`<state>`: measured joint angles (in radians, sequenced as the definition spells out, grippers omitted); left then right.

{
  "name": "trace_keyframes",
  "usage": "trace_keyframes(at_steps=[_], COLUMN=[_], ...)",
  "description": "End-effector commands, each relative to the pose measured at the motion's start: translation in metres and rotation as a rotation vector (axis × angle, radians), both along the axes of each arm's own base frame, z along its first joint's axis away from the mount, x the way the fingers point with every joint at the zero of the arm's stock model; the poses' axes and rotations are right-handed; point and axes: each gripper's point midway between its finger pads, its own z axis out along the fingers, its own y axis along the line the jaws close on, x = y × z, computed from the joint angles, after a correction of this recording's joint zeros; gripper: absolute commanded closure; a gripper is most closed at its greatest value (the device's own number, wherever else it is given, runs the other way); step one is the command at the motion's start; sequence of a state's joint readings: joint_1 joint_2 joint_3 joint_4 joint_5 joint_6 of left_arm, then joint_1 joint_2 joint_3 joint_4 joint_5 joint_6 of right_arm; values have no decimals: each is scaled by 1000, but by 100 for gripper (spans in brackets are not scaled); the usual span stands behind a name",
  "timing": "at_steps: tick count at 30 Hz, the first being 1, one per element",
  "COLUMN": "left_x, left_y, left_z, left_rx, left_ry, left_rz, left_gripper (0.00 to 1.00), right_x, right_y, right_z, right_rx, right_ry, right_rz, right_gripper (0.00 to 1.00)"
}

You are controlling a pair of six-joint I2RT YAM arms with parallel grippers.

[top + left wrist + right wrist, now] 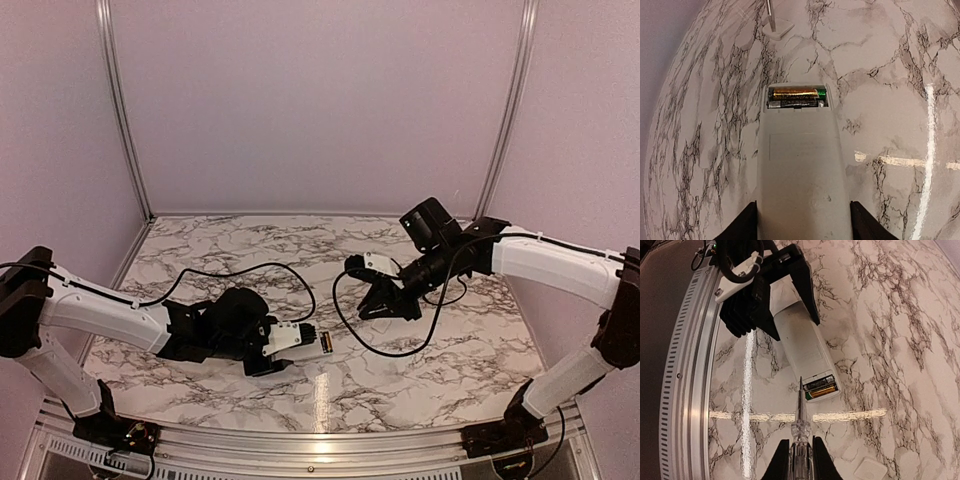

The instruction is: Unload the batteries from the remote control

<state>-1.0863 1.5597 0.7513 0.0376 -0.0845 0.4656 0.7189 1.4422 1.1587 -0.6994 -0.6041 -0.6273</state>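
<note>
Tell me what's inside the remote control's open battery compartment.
Two batteries lie side by side in the remote control: a gold one with a green end, and a darker one. The darker one's near side is hidden under the compartment's edge; nothing beneath them shows.
</note>
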Motion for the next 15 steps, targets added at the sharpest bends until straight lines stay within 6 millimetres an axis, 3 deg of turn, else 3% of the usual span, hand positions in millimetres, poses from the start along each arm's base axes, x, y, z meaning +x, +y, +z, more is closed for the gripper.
trace_keyframes(at_steps=[1, 15], left_x=[4, -1], left_y=[-3, -6], left_z=[17, 11], left_rx=[30, 76], left_ry=[-103, -96], left_rz=[-80, -147], left_gripper=[51, 53], right_x=[3, 33], right_y=[11, 15], right_z=[-12, -50], right_rx=[-29, -121], right_ry=[-47, -113], right_rz=[38, -36], right_gripper=[100, 100])
